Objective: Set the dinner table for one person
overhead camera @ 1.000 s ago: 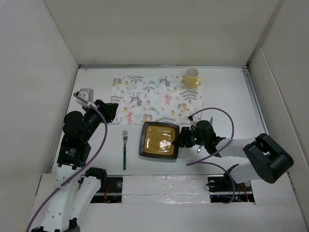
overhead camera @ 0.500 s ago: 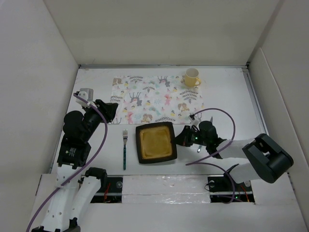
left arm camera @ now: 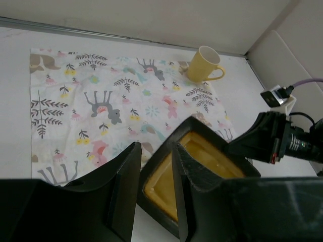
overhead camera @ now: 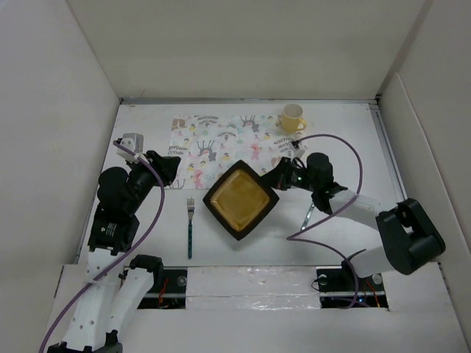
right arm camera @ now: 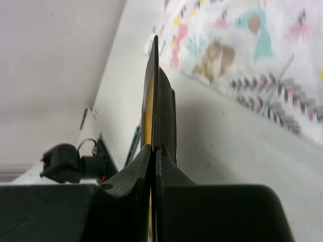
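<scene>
The tabletop (overhead camera: 346, 140) is a large, flat, plain white rectangle with a matte finish, lying level and broad. It fills the middle of the overhead view, running from the near edge at the bottom back to a thin dark seam at the far side. Upright white panels (overhead camera: 66, 110) close it in on the left, the right and the far side.
</scene>
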Available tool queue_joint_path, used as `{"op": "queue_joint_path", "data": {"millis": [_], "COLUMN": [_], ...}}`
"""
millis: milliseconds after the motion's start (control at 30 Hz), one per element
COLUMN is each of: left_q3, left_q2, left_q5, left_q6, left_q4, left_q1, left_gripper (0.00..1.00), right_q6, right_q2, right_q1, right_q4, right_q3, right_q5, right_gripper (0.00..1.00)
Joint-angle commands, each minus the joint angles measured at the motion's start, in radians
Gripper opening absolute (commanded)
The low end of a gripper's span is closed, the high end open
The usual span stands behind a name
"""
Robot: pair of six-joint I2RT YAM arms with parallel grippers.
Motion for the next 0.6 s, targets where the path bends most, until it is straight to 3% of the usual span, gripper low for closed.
{"op": "queue_joint_path", "data": {"millis": [0, 133, 233, 567], "left_q3": [-0.014, -0.017, -0.019, -0.022], "left_q2": [0.019, 0.025, 0.022, 0.034], "left_q5": [0.005, 0.005, 0.005, 0.031], "left_q6": [-0.005, -0.008, -0.011, -0.013], "left_q4": [0.05, 0.046, 0.053, 0.057], "left_q1": [0.015, 0.015, 0.015, 0.024], "left_gripper": [0.28, 0.28, 0.28, 0.28], "right_q6": [0.131, 0.33, 0.428, 0.566], "right_q2": [0.092, 0.262, 0.38, 0.577], "right_q1": [-0.056, -0.087, -0.113, -0.104], "right_q4": [0.304, 0.587, 0.689, 0.815], "right_q3": [0.15, 0.212, 0.274, 0.39], "right_q5": [-0.045, -0.043, -0.031, 0.2], "right_gripper": [0.0, 0.0, 0.0, 0.0]}}
